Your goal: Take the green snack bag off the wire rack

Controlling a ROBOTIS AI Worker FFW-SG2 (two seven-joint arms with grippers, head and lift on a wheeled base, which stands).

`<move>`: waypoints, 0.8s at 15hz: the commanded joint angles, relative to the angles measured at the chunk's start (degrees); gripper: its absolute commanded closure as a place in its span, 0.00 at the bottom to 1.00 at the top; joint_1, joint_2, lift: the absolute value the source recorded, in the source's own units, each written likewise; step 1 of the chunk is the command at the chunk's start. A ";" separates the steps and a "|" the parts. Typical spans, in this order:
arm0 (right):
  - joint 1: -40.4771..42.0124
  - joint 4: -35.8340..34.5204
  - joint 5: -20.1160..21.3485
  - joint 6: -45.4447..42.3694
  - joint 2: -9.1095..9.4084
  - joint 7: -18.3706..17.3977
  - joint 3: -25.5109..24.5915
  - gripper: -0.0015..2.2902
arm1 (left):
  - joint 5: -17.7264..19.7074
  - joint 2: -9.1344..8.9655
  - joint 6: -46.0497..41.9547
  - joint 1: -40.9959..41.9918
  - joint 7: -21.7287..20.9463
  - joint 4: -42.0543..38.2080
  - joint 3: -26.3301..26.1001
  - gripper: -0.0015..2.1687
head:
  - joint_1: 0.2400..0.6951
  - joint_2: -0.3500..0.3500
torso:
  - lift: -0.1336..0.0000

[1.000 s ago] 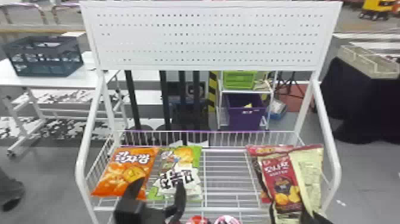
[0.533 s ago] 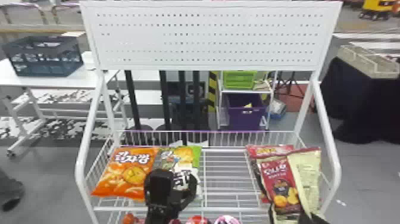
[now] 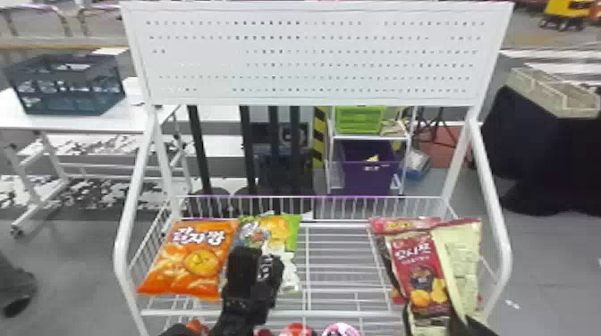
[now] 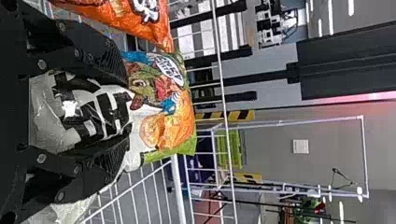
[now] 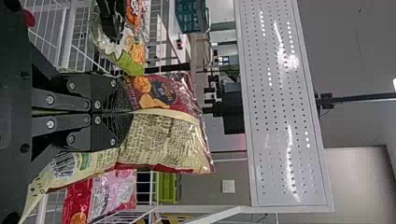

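Green bag (image 3: 290,223) on wire rack (image 3: 331,263), L of ctr, far end toward rack's far edge, near end under L claw (image 3: 264,254). L claw grasping it — one finger each side, packet bulging betw. them in the L wrist view, black-on-white lettering facing out. Some of the packet's pale film (image 4: 65,210) shows past one finger. Orange bag (image 3: 188,261) lies just beside green one, toward rack's L edge, its near end by the near L corner. R claw (image 3: 460,319) at near R corner of rack, clenched on red/cream bag (image 3: 418,277); R wrist view shows fingertips together on the packet at its pale seam — red front one side of the seam, cream printed back the other. Pink-red bag (image 3: 402,223) behind that, toward far R part of rack, partly covered. Bare wires betw. green bag and the R-hand bags. Red round item (image 3: 297,329) and pink round item (image 3: 342,329) show at near edge, lower than the rack wires, mostly cut off, can't ID. White pegboard (image 3: 313,53) stands above rack's far edge. Behind rack: green bin (image 3: 360,119) over purple bin (image 3: 369,174); dark crate (image 3: 67,89) on white table (image 3: 67,121), off to L.
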 commanded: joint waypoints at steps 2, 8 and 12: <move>-0.09 -0.07 0.00 0.00 -0.09 0.00 0.18 0.98 | 0.24 0.27 2.89 1.82 -1.16 -4.53 0.76 0.87 | 0.57 0.50 | 1.00; -0.09 -0.24 -0.09 -0.18 -0.18 0.00 0.44 0.98 | -0.90 3.09 4.47 13.33 -0.11 -24.22 5.59 0.87 | 0.57 0.50 | 1.00; -0.18 -0.59 0.00 -0.18 -0.18 0.00 1.06 0.98 | -3.36 6.69 1.66 26.61 2.09 -38.01 12.36 0.87 | 0.57 0.50 | 1.00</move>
